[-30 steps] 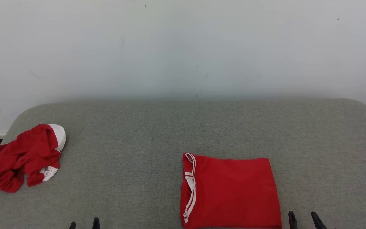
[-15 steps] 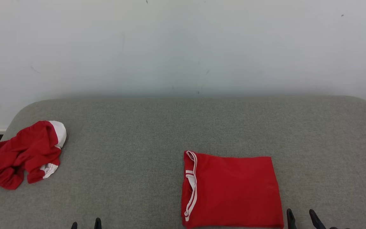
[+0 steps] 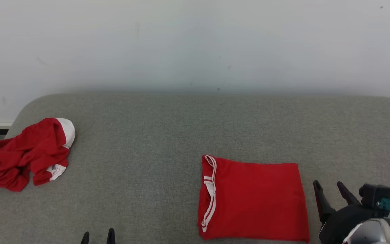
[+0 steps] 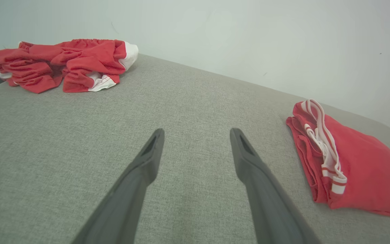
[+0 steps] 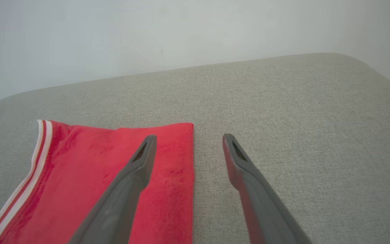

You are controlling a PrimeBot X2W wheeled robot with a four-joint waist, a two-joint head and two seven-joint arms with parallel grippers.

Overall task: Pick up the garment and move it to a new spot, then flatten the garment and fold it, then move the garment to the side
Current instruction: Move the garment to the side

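Observation:
A red garment with white trim (image 3: 252, 198) lies folded into a neat rectangle on the grey fabric surface (image 3: 168, 135), right of centre; it also shows in the left wrist view (image 4: 357, 166) and the right wrist view (image 5: 96, 176). My right gripper (image 3: 328, 185) is open just beside its right edge, and in the wrist view (image 5: 189, 139) its left finger hangs over the garment's right border. My left gripper (image 3: 98, 235) is open at the near edge, over bare fabric (image 4: 196, 135). Neither holds anything.
A second red and white garment (image 3: 29, 152) lies crumpled at the surface's far left edge (image 4: 63, 61). A pale wall (image 3: 195, 44) rises behind the surface. The surface's corners are rounded, and floor shows past the left end.
The head camera has shifted, so the whole scene sits higher in the picture. My right gripper has come forward into view beside the folded garment. Both garments lie as before.

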